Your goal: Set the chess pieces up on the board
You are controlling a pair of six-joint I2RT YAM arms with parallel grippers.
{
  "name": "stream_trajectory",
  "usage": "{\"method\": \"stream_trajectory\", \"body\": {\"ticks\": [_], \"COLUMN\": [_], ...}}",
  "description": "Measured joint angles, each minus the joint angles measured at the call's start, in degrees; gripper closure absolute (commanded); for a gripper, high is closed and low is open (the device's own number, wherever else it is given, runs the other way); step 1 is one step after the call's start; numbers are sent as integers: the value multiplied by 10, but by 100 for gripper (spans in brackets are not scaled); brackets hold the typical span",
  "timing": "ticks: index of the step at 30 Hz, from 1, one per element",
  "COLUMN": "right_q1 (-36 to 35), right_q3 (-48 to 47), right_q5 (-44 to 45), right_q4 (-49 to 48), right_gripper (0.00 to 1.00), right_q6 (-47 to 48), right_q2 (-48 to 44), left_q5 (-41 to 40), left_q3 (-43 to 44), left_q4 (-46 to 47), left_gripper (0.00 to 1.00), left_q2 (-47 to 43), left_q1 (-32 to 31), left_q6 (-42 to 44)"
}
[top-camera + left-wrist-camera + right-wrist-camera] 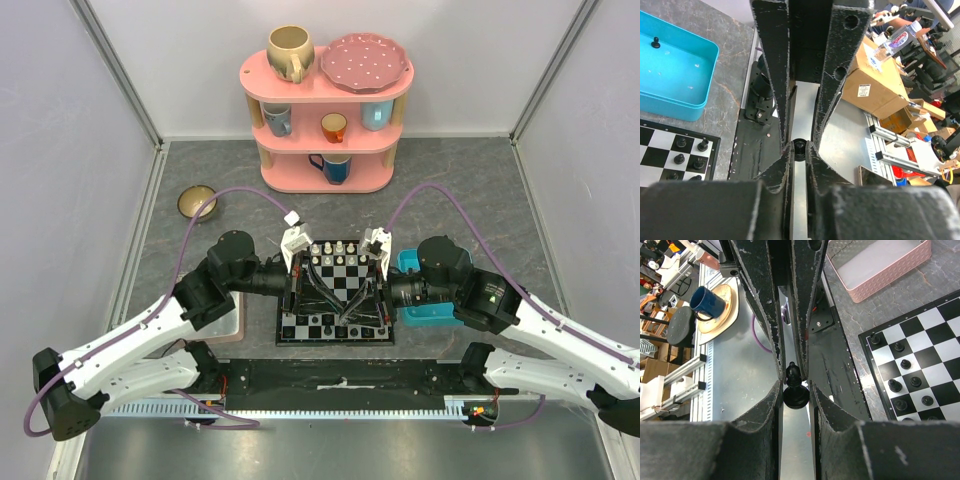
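Nearest the arms, over the near ranks of the board [340, 272], the two hands meet tip to tip. The right hand [795, 371] pinches a tall black piece [795, 390] by its waist, just above the flared foot. The left hand [799, 137] has its fingertips closing in on the same piece. Such a piece is likely light, hard and smooth, so it would twist or squirt out if squeezed on the rounded head. The narrow stem above the foot looks the safer hold, with the piece kept upright. Its small foot would probably let it topple if set down tilted, and its neighbours stand close. Only the right wrist view gives the piece's full outline. It also shows the black pieces already standing [895, 386] near the board's edge and, beyond them, the pink-rimmed tray [890, 275]. Only the left wrist view shows a lone black piece [655, 42] lying in the blue tray [675, 102] beside the board. From above, the held piece is hidden under the fingers, but the cream pieces [340, 247] on the far rank show there alone.
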State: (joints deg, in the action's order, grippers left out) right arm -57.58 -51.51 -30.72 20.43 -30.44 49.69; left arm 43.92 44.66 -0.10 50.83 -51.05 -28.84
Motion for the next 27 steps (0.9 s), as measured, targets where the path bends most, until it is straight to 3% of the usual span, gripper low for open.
{"method": "stream_trajectory", "body": {"ticks": [6,7,10,13,21,27], "right_q1": [0,0,0,-1,-1,-1], "right_q3": [1,1,1,1,-22,-76], "right_q5": [1,1,7,19,80,236], "right_q4": [0,0,0,1,32,70], "right_gripper": [99,83,55,44,37,30], "right_q6": [0,0,0,2,18,25], "right_q2": [0,0,0,-2,-15,-54], "left_q5": [2,2,0,-3,-14,-51], "left_q3": [0,0,0,0,0,-5], "left_q4": [0,0,-1,-4,-18,-49], "left_gripper": [98,98,98,98,98,98], "left_q2": [0,0,-2,-6,-26,-55], "left_q1": [-1,-1,-1,-1,-1,-1], "left_q6": [-1,-1,-1,-1,0,5]}}
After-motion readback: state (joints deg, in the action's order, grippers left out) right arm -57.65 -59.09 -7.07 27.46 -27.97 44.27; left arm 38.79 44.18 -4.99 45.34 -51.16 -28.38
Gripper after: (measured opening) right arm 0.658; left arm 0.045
